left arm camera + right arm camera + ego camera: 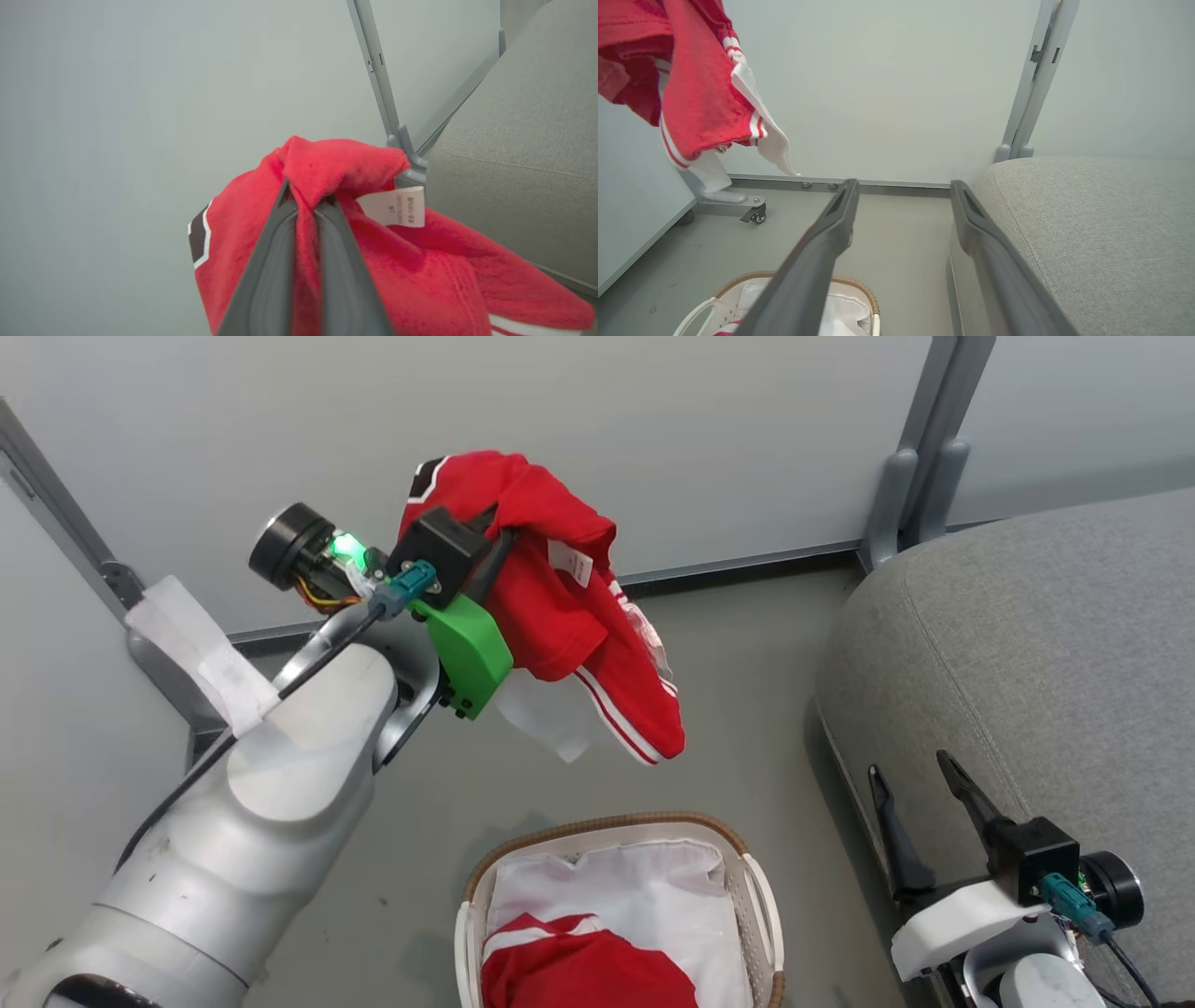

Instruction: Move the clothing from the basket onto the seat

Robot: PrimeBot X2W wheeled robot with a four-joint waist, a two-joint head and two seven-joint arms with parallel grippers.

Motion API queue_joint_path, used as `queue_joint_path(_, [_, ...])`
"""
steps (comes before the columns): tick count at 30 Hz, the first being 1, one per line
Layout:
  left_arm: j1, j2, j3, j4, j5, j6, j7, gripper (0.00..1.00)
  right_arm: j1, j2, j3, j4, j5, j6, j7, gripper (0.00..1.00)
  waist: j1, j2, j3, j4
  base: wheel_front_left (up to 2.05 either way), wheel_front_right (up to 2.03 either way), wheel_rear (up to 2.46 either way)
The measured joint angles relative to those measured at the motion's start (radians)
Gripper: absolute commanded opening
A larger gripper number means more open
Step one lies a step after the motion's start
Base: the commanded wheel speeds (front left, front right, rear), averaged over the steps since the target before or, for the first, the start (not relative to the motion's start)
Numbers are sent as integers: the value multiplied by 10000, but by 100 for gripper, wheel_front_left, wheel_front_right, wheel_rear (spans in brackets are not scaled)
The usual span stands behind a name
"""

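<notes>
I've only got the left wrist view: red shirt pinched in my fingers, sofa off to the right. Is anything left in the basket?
Observer: Yes, a second red shirt lies in the basket, on the white lining.
Operator: And the right gripper?
Observer: The right gripper is open and empty, low beside the sofa edge.
Operator: Does my shirt hang clear of the basket?
Observer: Yes, the held shirt dangles from the left gripper with its hem in the air, high above the rim.

Pale partition panels (653, 429), grey metal posts (922, 443), grey floor (747, 644).
</notes>
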Motion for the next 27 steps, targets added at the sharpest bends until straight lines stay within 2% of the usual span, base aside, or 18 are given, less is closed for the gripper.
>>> queue_joint_path(7, [-576,-27,-219,-249,-276,-2,171,0,-306,-4,706,-44,21,0,0,100,0,0,-249,258,0,0,0])
queue_joint_path(15, [-1066,-274,-616,-393,-495,-2,295,0,-881,10,2387,-125,291,0,0,100,0,0,-335,463,0,0,0])
queue_joint_path(21, [-1281,-472,-966,-416,-589,-2,295,0,-1665,6,3208,-59,453,0,0,100,0,0,-340,657,0,0,0])
queue_joint_path(27, [-1313,-656,-1264,-516,-679,-2,280,0,-2357,4,3223,232,151,0,0,100,0,0,-323,817,0,0,0])
